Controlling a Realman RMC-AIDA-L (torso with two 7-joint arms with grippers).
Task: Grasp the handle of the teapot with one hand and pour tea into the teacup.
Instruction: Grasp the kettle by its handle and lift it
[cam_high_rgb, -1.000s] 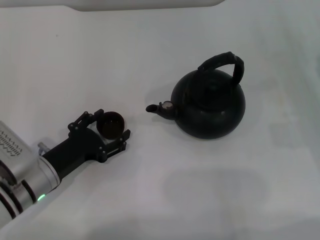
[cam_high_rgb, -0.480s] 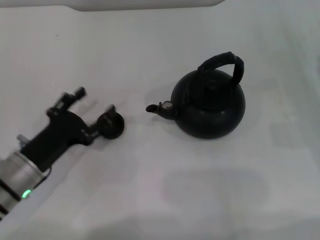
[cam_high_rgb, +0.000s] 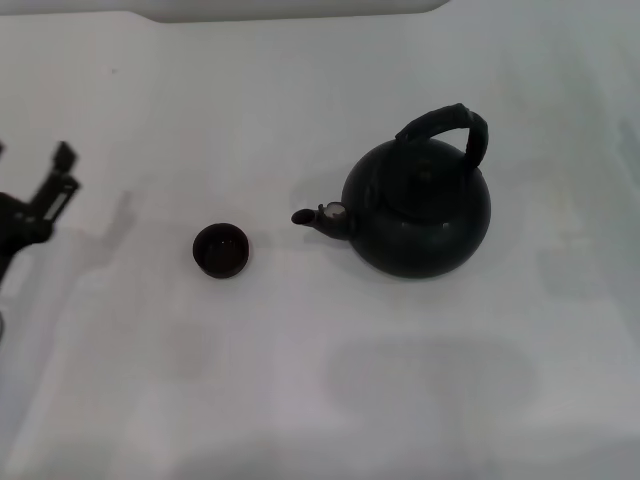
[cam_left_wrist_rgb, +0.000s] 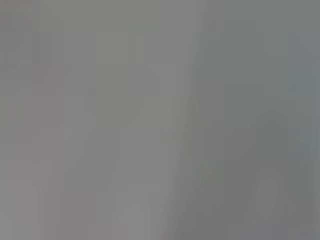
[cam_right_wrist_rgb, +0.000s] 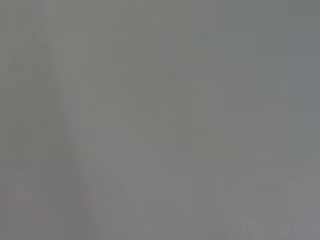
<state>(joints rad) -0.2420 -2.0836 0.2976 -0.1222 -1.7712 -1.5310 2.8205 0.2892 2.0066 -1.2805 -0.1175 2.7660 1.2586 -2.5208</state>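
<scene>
The black teapot (cam_high_rgb: 420, 208) stands on the white table, right of centre, its short spout (cam_high_rgb: 318, 216) with a pale spot pointing left. Its thick arched handle (cam_high_rgb: 452, 124) stands free over the top. The tiny dark teacup (cam_high_rgb: 220, 250) stands alone on the table to the left of the spout, with a gap between them. My left gripper (cam_high_rgb: 32, 165) is at the far left edge, partly cut off, open and empty, well clear of the cup. My right gripper is out of view. Both wrist views show only plain grey.
The white table (cam_high_rgb: 330, 400) stretches around both things. A pale rounded object (cam_high_rgb: 290, 8) lies along the far edge at the top.
My left gripper, which was around the teacup a second ago, has let it go and pulled back left to the edge of view. The cup stays on the table. The teapot has not moved.
</scene>
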